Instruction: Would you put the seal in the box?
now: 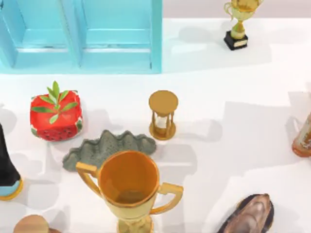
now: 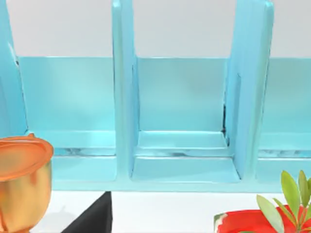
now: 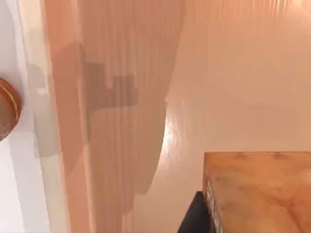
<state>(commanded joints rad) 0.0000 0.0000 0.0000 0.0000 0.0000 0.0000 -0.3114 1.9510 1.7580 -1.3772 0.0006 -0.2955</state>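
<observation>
A mottled block, likely the seal (image 3: 257, 194), is seen close in the right wrist view. Whether the right gripper holds it cannot be told. The hourglass (image 1: 163, 115) or trophy (image 1: 129, 187) could be knocked on the way to the box (image 1: 155, 34).

Black, angular right pincer (image 3: 195, 219), matte, sharp-edged

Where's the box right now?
In the top view, the blue box stands at the table's upper left, just above the red strawberry pot and the hourglass.
</observation>
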